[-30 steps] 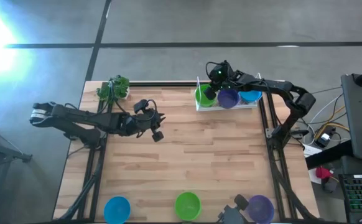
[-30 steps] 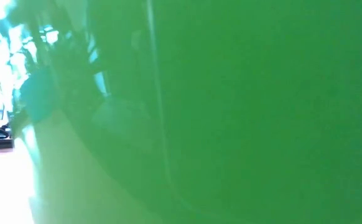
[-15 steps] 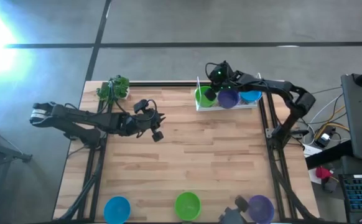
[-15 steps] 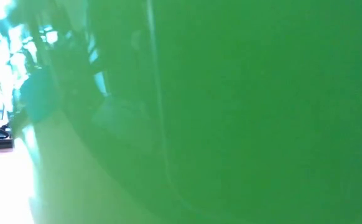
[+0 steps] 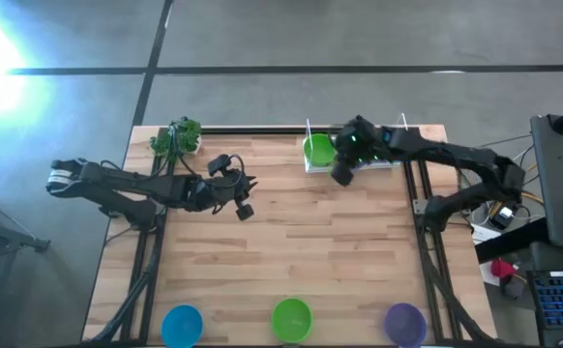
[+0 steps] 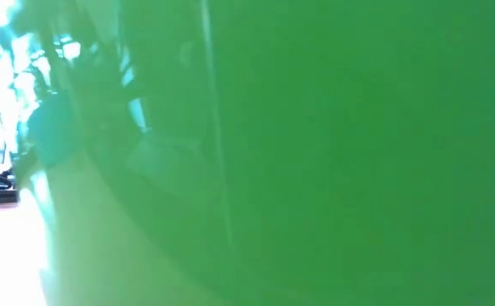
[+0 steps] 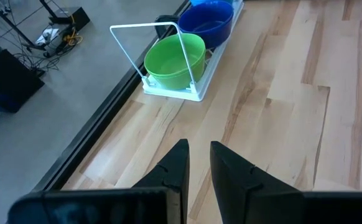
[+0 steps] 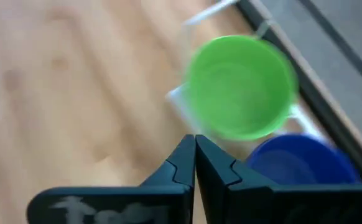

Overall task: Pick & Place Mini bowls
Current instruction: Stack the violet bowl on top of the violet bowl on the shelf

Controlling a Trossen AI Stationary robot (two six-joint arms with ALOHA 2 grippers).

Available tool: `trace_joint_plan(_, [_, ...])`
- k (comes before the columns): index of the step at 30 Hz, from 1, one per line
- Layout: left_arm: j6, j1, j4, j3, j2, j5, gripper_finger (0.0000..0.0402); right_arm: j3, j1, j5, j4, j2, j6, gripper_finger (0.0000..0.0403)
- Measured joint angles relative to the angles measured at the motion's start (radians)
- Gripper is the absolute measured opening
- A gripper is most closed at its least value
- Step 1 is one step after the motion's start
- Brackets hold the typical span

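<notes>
A white wire rack (image 5: 311,164) at the table's far edge holds a bright green mini bowl (image 5: 317,149); both wrist views show a dark blue-looking bowl (image 7: 207,23) beside it. Three more bowls sit along the near edge: blue (image 5: 182,325), green (image 5: 292,318) and purple (image 5: 404,324). My right gripper (image 5: 342,173) is shut and empty, just on the near side of the rack, and its arm covers the rack's other bowls. My left gripper (image 5: 244,207) waits left of centre, its fingers (image 7: 182,163) a narrow gap apart. In the low view, a green surface (image 6: 315,153) fills the picture.
A leafy green toy plant (image 5: 177,137) stands at the far left corner. Bare wood (image 5: 301,242) lies between the rack and the near row of bowls. The rack's upright wire loop (image 7: 145,50) rises beside the green bowl (image 8: 240,87).
My right gripper has drawn back from over the rack's bowls toward the near edge and now sits just in front of the rack. The arm now covers the purple and blue bowls in the rack. A dark shape beside the near purple bowl has gone.
</notes>
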Motion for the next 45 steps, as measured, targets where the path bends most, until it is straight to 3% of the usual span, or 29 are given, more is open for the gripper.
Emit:
trace_joint_plan(6, [0.001, 0.000, -0.009, 0.000, 0.000, 0.000, 0.0059, -0.034, 0.251, -0.001, -0.163, -0.168, 0.149, 0.0008])
trace_joint_plan(11, [0.003, 0.000, -0.012, 0.000, 0.000, 0.000, 0.0059, -0.080, 0.481, -0.003, -0.184, -0.261, 0.275, 0.0008])
trace_joint_plan(19, [0.005, 0.000, -0.013, 0.000, 0.000, 0.000, 0.0059, -0.125, 0.784, -0.012, -0.216, -0.288, 0.448, 0.0008])
trace_joint_plan(24, [-0.001, 0.000, -0.014, 0.000, 0.000, 0.000, 0.0059, -0.126, 0.943, -0.133, -0.227, -0.265, 0.527, 0.0008])
trace_joint_plan(29, [0.015, -0.006, -0.018, 0.000, 0.011, 0.003, 0.0059, -0.126, 1.071, -0.266, -0.224, -0.233, 0.703, 0.0008])
trace_joint_plan(35, [0.015, -0.010, -0.016, -0.002, 0.012, 0.086, 0.0059, -0.126, 1.196, -0.267, -0.227, -0.177, 0.773, 0.0008])
trace_joint_plan(45, [0.012, -0.013, 0.000, -0.002, 0.012, 0.089, 0.0059, -0.126, 1.269, -0.321, -0.228, -0.083, 0.887, 0.0008])
